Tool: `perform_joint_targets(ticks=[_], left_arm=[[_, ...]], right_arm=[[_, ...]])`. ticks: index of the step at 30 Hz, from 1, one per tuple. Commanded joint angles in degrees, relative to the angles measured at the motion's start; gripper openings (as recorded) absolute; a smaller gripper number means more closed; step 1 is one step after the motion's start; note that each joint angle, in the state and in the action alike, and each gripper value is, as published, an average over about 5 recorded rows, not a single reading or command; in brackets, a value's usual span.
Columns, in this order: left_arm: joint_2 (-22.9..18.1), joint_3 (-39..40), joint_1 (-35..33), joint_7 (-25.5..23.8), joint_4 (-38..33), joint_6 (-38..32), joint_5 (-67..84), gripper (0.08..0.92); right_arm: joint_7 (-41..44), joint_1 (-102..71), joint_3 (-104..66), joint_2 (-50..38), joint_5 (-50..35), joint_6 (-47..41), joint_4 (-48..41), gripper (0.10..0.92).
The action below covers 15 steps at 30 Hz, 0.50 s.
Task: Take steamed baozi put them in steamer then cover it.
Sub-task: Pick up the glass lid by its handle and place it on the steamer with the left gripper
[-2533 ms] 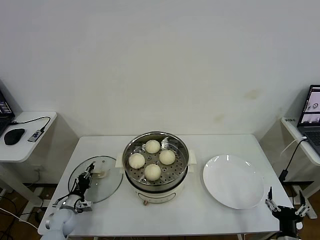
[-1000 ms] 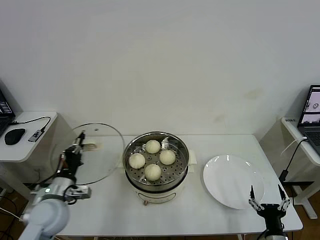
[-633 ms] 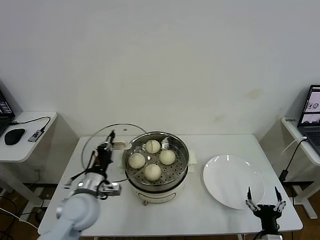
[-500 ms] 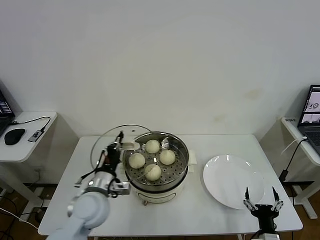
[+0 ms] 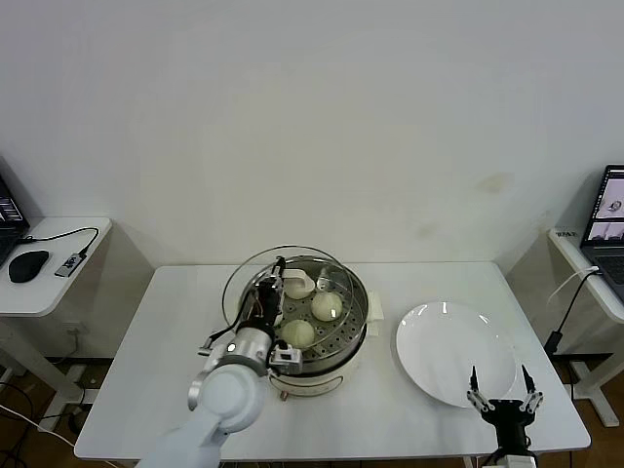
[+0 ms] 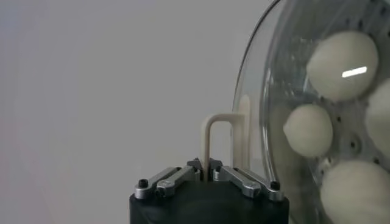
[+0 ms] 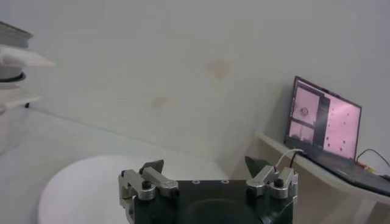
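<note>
The steamer [image 5: 362,310] stands mid-table, and the steamed baozi lie on its perforated tray. Two baozi [image 5: 328,306] [image 5: 297,333] show plainly; the others sit behind the cover and my arm. My left gripper [image 5: 277,276] is shut on the cover's cream-white bar handle [image 6: 222,137] and holds the glass cover [image 5: 244,275] tilted above the steamer's left side. In the left wrist view the baozi [image 6: 341,58] show through the glass [image 6: 286,36]. My right gripper [image 5: 499,382] hangs open and empty at the table's front right.
A flat white plate [image 5: 454,353] lies right of the steamer, just behind the right gripper. A side table with a laptop [image 5: 609,210] stands at the far right. Another side table with a mouse [image 5: 27,265] stands at the far left.
My left gripper has lifted the cover from the table's left side and carried it rightwards over the steamer. The right gripper has drifted a little to the left.
</note>
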<state>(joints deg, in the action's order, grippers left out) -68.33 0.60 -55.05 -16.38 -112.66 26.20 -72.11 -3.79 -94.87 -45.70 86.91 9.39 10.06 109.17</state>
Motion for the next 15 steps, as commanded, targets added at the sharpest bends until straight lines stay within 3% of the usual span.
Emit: perform_joint_targets(ticks=[1,15], left_arm=[[-4.59,3.1,2.24,-1.13,4.45,0.23,-2.99,0.14],[-5.93,2.47,0.99,-0.8,6.46,-0.84,-4.95,0.14]], right_arm=[[0.05,0.09,0.47,0.16,0.28,0.17,-0.54,0.823],[0.12,0.17,0.8,-0.3,0.25,0.27,-0.82,0.823]])
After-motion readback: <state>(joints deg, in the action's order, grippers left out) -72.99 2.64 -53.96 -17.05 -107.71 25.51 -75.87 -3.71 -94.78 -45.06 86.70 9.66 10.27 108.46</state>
